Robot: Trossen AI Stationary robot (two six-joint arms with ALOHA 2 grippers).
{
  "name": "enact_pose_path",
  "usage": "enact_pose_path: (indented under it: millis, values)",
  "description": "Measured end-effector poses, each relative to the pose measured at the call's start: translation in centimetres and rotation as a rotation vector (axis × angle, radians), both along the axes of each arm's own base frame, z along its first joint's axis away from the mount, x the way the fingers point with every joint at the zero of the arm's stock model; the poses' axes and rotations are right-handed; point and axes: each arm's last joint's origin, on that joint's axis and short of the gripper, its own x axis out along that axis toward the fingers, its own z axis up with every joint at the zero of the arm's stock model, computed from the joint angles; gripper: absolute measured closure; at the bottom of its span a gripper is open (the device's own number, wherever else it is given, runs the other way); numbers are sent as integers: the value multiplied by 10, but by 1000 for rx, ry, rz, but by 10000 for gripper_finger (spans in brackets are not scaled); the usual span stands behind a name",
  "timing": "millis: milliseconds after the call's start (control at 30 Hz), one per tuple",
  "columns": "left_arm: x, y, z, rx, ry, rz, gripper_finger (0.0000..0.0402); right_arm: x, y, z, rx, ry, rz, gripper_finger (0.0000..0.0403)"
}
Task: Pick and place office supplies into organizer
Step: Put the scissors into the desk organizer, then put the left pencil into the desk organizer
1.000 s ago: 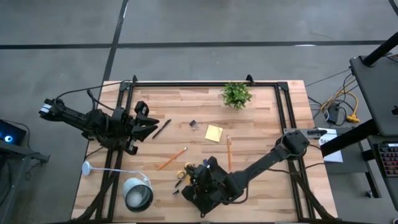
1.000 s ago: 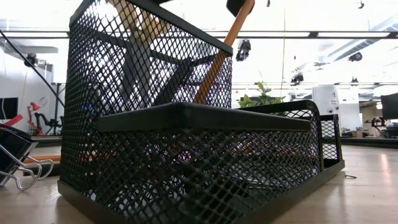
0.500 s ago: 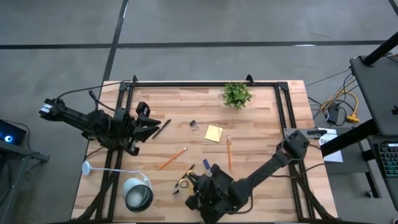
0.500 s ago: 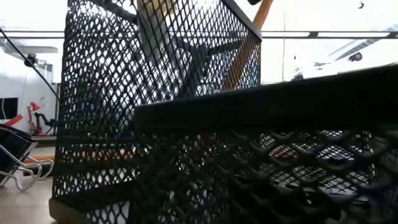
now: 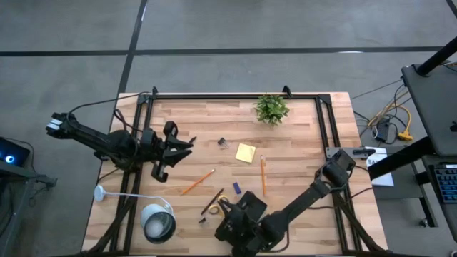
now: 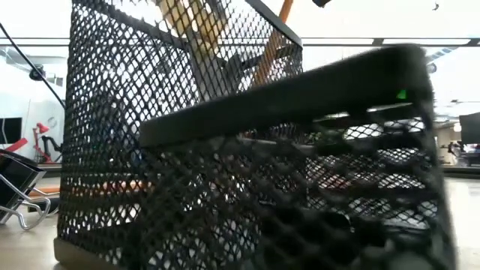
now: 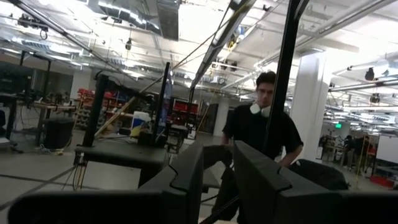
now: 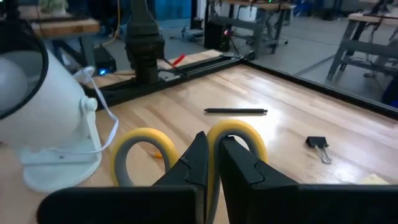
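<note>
My right gripper [image 5: 227, 210] [image 8: 213, 140] sits low near the table's near edge, shut on the yellow-handled scissors [image 8: 146, 140]. The black mesh organizer [image 6: 225, 150] [image 5: 243, 228] stands right beside it. An orange pencil [image 6: 271, 45] leans in its tall compartment, and a yellow handle [image 6: 187, 16] shows through the mesh. My left gripper [image 5: 184, 145] [image 7: 217, 155] is open over the table's left part, by a black pen [image 8: 236, 111] that lies flat. Two orange pencils [image 5: 198, 182] [image 5: 262, 175], a yellow sticky pad [image 5: 245, 152] and a binder clip [image 5: 222, 143] lie loose. My right gripper pinches the scissors by the side of one yellow handle loop [image 8: 239, 134], with the other loop to the left of the fingers. The fingers come in about level, across the scissors, which stand upright with the handles up. The blades show through the mesh, down in the organizer's tall compartment.
The round white lamp [image 5: 158, 223] [image 8: 37, 106] stands close to the left of my right gripper. A green plant [image 5: 271, 108] is at the far edge. A blue piece [image 5: 236, 187] and a dark pen [image 5: 211, 205] lie by the scissors. A large clip [image 6: 19, 191] lies left of the organizer.
My right gripper has moved toward the near edge, still shut on the scissors. The organizer has turned about and come closer to the low camera, so its low front part now fills that view. My left gripper has moved a little toward the table's right, toward the black pen.
</note>
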Motion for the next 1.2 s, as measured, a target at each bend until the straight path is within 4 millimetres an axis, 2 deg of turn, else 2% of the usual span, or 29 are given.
enact_pose_path:
  millis: [167, 333, 533, 667, 867, 967, 1200]
  values:
    - [10, -3, -7, -15, 40, -12, 328, -5, 11, -18, -75, -74, -78, 391]
    - [24, -8, -18, -101, 104, -51, 328, -9, 20, -24, -87, -84, -68, 391]
    - [39, -14, -26, -109, 154, -55, 328, -16, 30, -25, -83, -86, -42, 387]
    - [43, -15, -31, -163, 174, -74, 328, -16, 31, -25, -108, -57, -31, 356]
    - [44, -15, -32, -159, 178, -73, 328, -16, 31, -25, -138, -39, -31, 273]
    - [42, -15, -31, -160, 175, -75, 328, -15, 33, -15, -157, -76, -66, 234]
    - [42, -15, -31, -160, 172, -80, 328, -9, 41, 33, -231, -73, -102, 182]
